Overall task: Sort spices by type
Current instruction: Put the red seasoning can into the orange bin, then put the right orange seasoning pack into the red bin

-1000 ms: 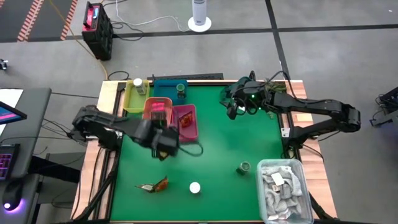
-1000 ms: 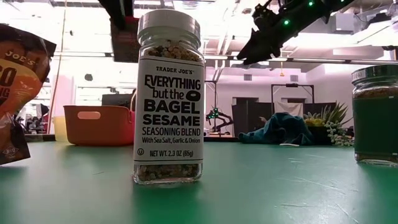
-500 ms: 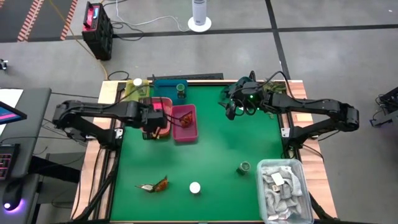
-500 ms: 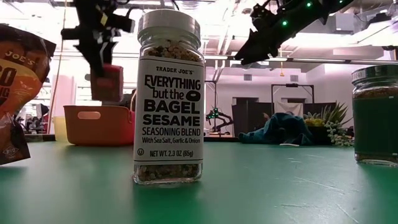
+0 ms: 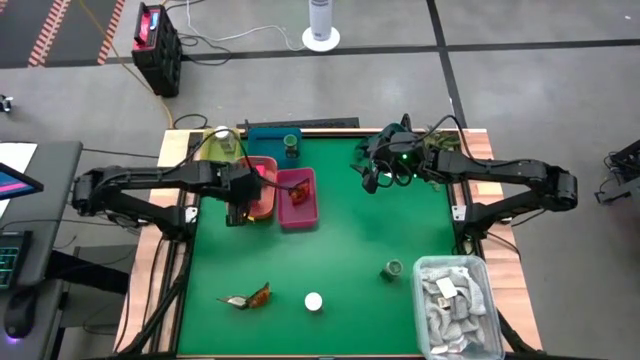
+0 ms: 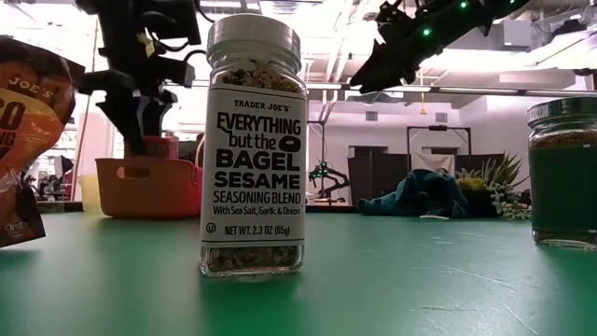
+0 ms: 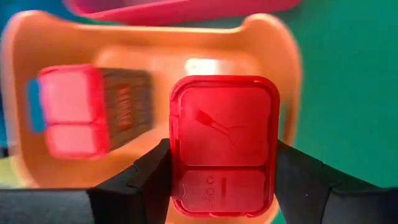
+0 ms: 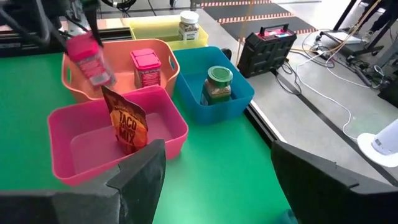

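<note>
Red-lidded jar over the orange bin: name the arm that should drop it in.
Left. The left claw grips the red-lidded jar above the orange bin, which holds a matching jar. The right claw hangs open, empty, farther off.

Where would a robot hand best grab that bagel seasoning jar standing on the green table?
Probably around the bagel seasoning jar at its straight glass body just under the white lid, coming down from above: it stands upright with open mat all round, and its flat sides suit two fingers.

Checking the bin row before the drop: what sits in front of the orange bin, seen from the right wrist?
The pink bin, holding one upright reddish-brown sachet, sits in front of the orange bin; the right wrist view shows it.
</note>
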Robot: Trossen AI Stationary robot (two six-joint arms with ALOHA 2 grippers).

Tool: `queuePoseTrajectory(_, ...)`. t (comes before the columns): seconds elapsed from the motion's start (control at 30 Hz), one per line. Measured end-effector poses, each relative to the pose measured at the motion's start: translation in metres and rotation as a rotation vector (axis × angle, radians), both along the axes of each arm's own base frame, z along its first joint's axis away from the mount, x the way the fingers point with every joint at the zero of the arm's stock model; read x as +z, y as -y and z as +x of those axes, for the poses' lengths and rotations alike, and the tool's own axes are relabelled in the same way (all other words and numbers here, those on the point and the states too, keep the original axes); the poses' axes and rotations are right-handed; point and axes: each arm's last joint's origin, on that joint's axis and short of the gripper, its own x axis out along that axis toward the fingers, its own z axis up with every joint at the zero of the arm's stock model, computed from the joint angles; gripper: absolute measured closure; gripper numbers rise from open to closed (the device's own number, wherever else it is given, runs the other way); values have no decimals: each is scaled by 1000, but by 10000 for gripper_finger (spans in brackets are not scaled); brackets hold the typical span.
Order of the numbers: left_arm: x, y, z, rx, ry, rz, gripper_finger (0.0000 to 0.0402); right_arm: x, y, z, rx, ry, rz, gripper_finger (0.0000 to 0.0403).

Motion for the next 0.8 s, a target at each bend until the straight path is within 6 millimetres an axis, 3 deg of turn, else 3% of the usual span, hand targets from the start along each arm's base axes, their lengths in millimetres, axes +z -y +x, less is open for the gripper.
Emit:
queuePoseTrajectory(0.2,-14,1,0,-9,13,-39,177,0,0,0,0,-1,-1,86)
queuePoseTrajectory(0.57,-16,0,-2,42,3,-7,130,0,0,0,0,0,0,86)
queuePoseTrajectory(0.67,-10,0,-2,45,1,-4,129,0,0,0,0,0,0,86)
queuePoseTrajectory(0.8,14,-2,4,67,59,2,128,0,0,0,0,1,0,86)
